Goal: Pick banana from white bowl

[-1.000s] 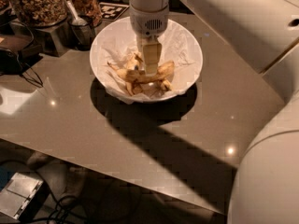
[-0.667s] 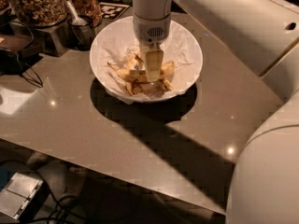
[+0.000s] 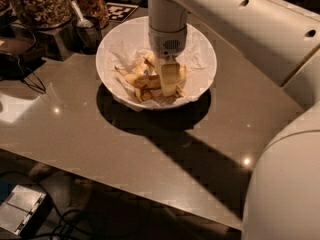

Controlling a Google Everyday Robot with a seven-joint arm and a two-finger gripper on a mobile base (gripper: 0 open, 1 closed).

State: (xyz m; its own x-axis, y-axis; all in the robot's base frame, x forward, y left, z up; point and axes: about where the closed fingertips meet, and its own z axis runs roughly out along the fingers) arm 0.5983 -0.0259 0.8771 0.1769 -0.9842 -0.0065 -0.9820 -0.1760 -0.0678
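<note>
Gripper: hangs straight down from the arm into the middle of the white bowl, its tip among the fruit.
Gripper opening: cannot be told – the tip sits against the pile, and whether it has hold of anything is not visible.
Banana: lies in the bowl just left of the gripper tip, yellow with brown marks, touching or nearly touching it.
White bowl: stands on the far part of the table; it holds crumpled white paper and several banana pieces heaped at the centre.
Jar: far left, glass – filled with brown, nut-like pieces.
Second jar: just right of the first, contents brownish.
Scoop: metal, leaning between the jars and the bowl.
</note>
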